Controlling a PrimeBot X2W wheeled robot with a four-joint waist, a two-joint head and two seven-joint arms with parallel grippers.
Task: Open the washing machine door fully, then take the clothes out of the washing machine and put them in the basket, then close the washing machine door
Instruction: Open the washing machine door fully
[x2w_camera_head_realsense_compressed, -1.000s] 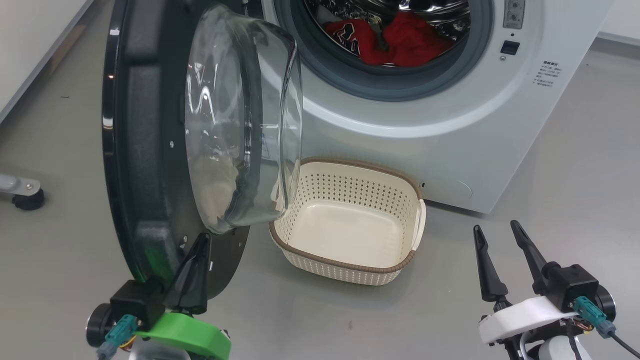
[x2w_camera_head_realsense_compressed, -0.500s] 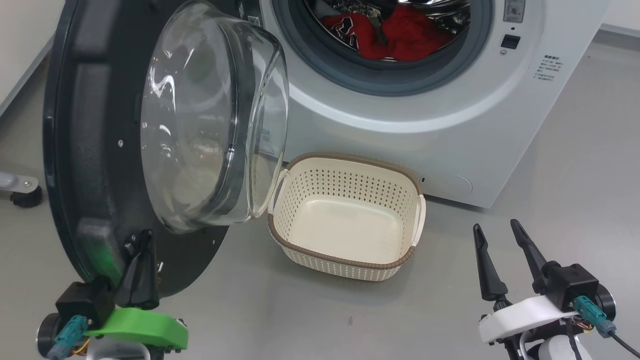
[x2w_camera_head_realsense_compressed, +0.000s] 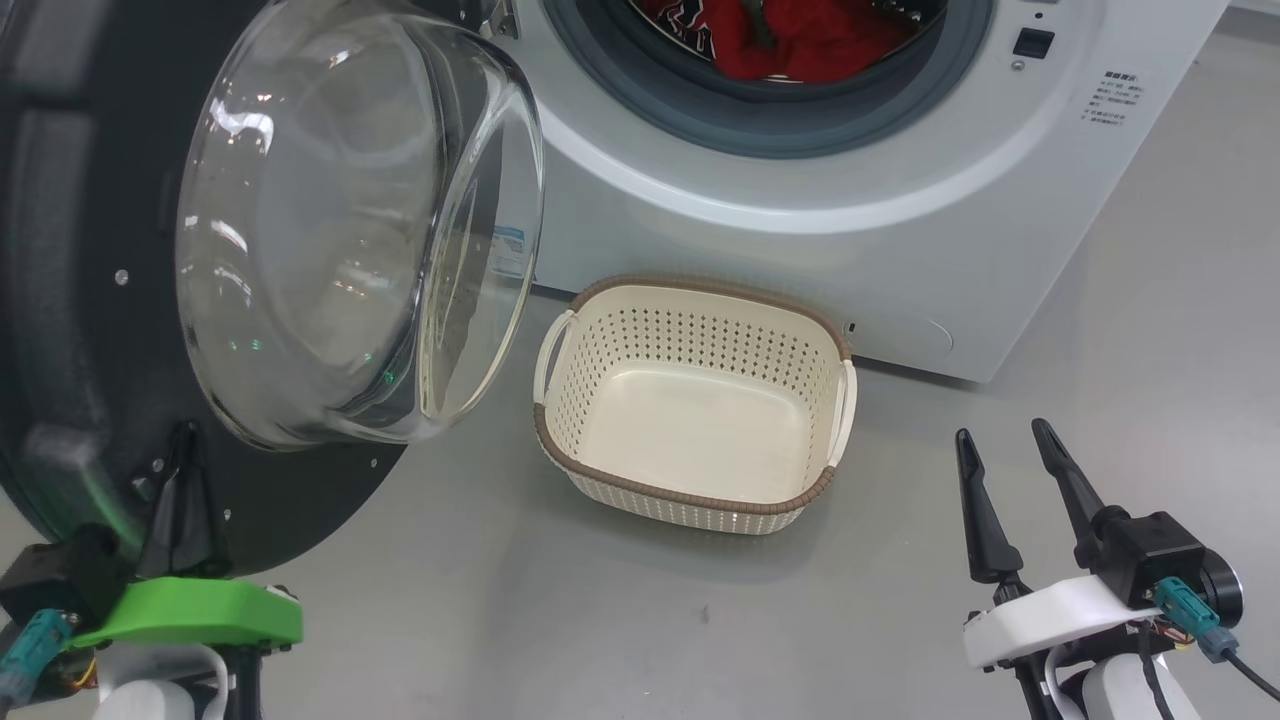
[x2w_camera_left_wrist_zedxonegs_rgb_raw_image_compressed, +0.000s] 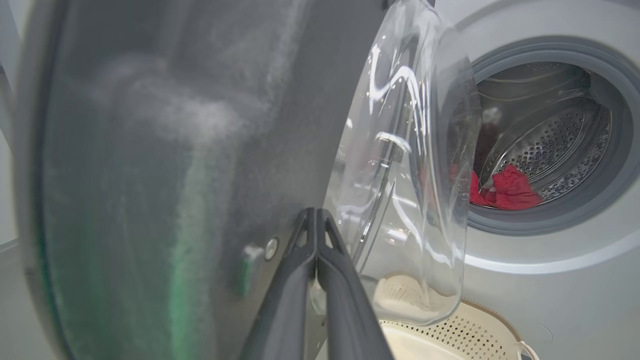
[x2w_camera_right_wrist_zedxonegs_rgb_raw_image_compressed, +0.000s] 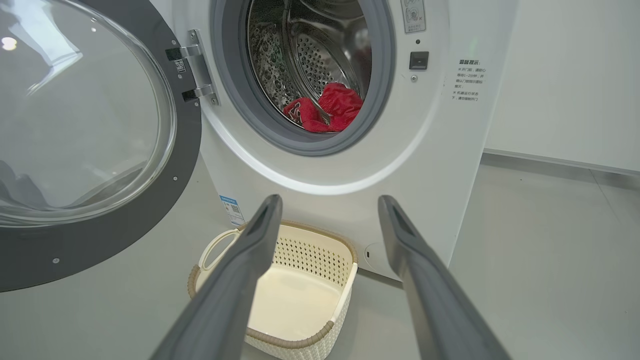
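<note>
Washing machine door (x2w_camera_head_realsense_compressed: 250, 250) inner face against closed left pincer (x2w_camera_head_realsense_compressed: 184, 442).

floor (x2w_camera_head_realsense_compressed: 600, 620): smooth grey, faint sheen | wall (x2w_camera_right_wrist_zedxonegs_rgb_raw_image_compressed: 565, 75): white | skirting (x2w_camera_right_wrist_zedxonegs_rgb_raw_image_compressed: 550, 162): grey strip

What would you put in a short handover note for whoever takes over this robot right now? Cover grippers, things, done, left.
Left gripper: shut, tips low on the inner face of the door.
Right gripper: open, empty.
Door stands wide open. Red clothes lie in the washing machine drum. Basket sits empty on the floor before it.
Done: door opened. Left: clothes into basket, close door.
</note>
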